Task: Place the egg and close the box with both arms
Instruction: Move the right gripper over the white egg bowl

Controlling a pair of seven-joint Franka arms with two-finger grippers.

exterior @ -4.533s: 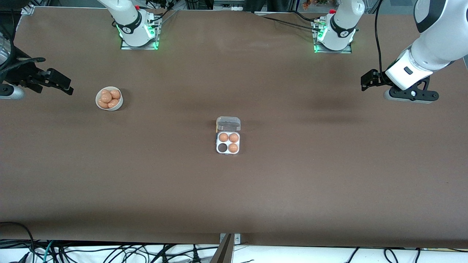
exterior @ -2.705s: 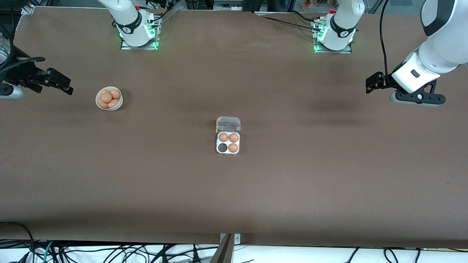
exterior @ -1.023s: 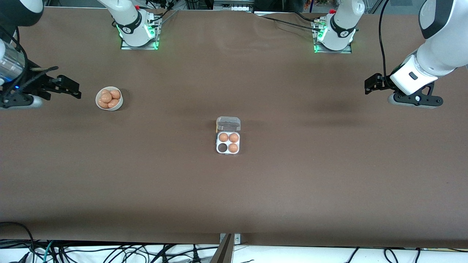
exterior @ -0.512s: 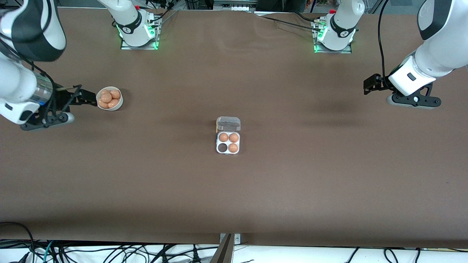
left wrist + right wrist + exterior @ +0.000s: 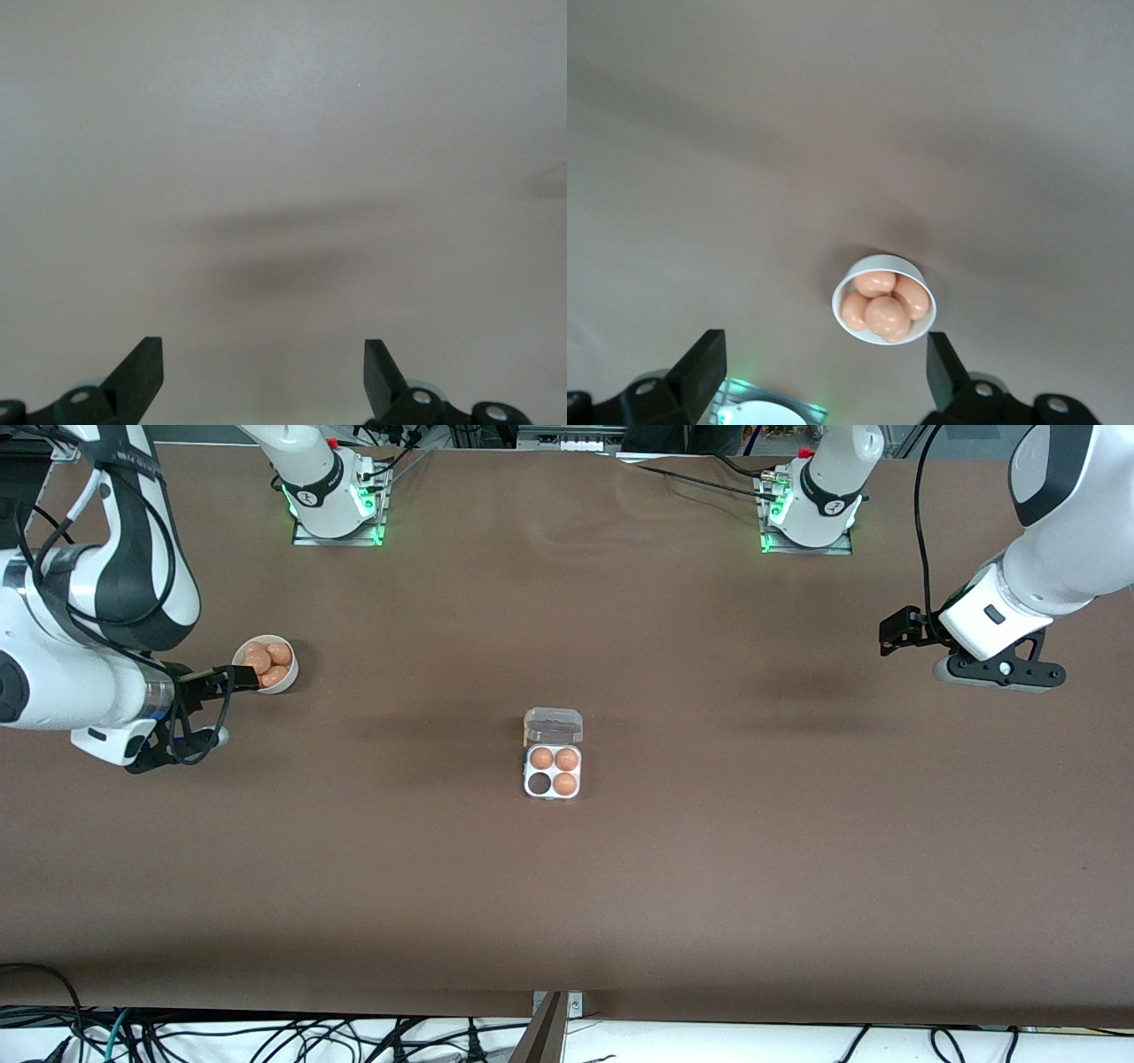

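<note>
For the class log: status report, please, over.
Right gripper open over the bowl; left gripper open, waiting. Box open, one cell empty. Nothing in the way.

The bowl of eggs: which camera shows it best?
The right wrist view: the bowl sits unobstructed, its eggs easy to see. In the front view the right gripper partly covers it. The left wrist view shows only bare table.

Open egg box mid-table; loose eggs toward the right arm's end

The box (image 5: 553, 770) is a small square clear-plastic case with its lid (image 5: 553, 726) hinged back flat; three orange-brown eggs fill cells and one cell (image 5: 539, 784) stands empty. The egg (image 5: 884, 312) lies heaped with several like it in a round white bowl (image 5: 850, 285).
</note>
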